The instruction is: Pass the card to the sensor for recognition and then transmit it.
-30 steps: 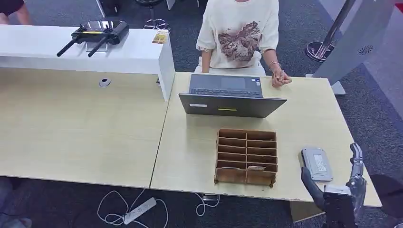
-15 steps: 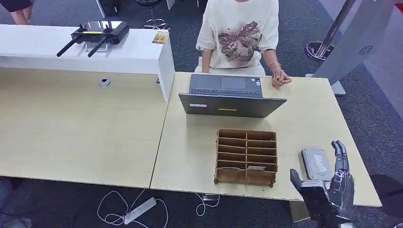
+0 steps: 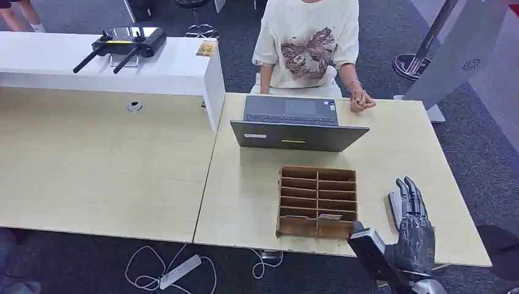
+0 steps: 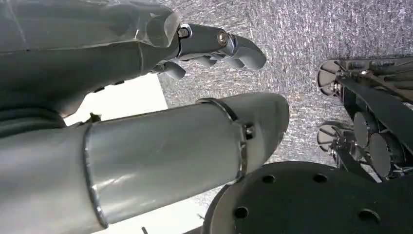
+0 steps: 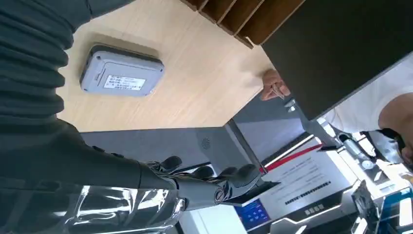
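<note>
A brown wooden slotted box stands on the right table in the head view. A card pokes out of a slot in its near row. The grey sensor lies flat to the right of the box, also seen in the right wrist view. My right hand is raised at the table's near edge, fingers straight and apart, holding nothing and covering part of the sensor. Its thumb reaches toward the box's near right corner. My left hand hangs over the grey carpet with nothing in it, fingers slightly bent.
An open laptop sits behind the box, and a person in a white shirt sits at the far edge, one hand on the table. A white counter with a black remote controller stands at the back left.
My right hand has moved left along the near edge toward the box and now overlaps the sensor. The box, card and laptop have not moved.
</note>
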Controlling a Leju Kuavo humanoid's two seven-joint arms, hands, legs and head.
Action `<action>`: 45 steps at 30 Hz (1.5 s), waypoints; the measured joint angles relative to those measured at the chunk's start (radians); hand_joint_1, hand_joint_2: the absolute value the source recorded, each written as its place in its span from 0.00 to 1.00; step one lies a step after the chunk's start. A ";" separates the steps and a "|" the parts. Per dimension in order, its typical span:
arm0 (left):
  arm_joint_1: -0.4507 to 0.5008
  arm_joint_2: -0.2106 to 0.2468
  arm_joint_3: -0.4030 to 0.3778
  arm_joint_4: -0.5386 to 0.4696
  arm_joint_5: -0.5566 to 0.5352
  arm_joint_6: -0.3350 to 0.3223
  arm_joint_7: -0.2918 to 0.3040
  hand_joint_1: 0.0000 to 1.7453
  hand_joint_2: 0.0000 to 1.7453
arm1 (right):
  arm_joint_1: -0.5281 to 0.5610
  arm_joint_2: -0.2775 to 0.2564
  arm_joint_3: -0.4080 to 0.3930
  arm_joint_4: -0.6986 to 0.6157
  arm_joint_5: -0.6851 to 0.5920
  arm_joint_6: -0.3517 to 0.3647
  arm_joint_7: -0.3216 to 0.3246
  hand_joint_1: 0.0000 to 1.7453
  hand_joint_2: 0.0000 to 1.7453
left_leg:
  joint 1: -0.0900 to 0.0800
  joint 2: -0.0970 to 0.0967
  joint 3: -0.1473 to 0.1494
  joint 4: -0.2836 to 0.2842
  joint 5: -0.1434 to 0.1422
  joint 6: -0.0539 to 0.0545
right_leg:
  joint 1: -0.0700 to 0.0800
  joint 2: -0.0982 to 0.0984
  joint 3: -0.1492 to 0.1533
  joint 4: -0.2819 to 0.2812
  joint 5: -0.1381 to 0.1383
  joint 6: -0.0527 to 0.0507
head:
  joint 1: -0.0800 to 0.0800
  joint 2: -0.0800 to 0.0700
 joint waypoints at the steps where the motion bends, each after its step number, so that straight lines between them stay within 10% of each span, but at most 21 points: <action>1: 0.000 0.000 -0.003 0.000 0.001 0.000 0.000 0.00 0.00 | 0.000 -0.002 0.003 0.000 0.000 0.000 0.000 0.00 1.00 | 0.000 0.000 0.000 0.000 0.000 0.000 | 0.000 0.000 0.000 0.000 0.000 0.000 | 0.000 0.000; 19: -0.001 0.005 -0.068 0.000 0.063 0.000 0.004 0.00 0.00 | -0.007 -0.059 0.076 0.025 0.360 -0.087 0.173 0.00 1.00 | 0.000 0.000 0.000 0.000 0.000 0.000 | 0.000 0.000 0.000 0.000 0.000 0.000 | 0.000 0.000; 45: -0.008 0.005 -0.156 0.005 0.153 -0.008 -0.003 0.00 0.00 | -0.048 -0.111 0.150 0.097 0.351 -0.029 0.217 0.10 1.00 | 0.000 0.000 0.000 0.000 0.000 0.000 | 0.000 0.000 0.000 0.000 0.000 0.000 | 0.000 0.000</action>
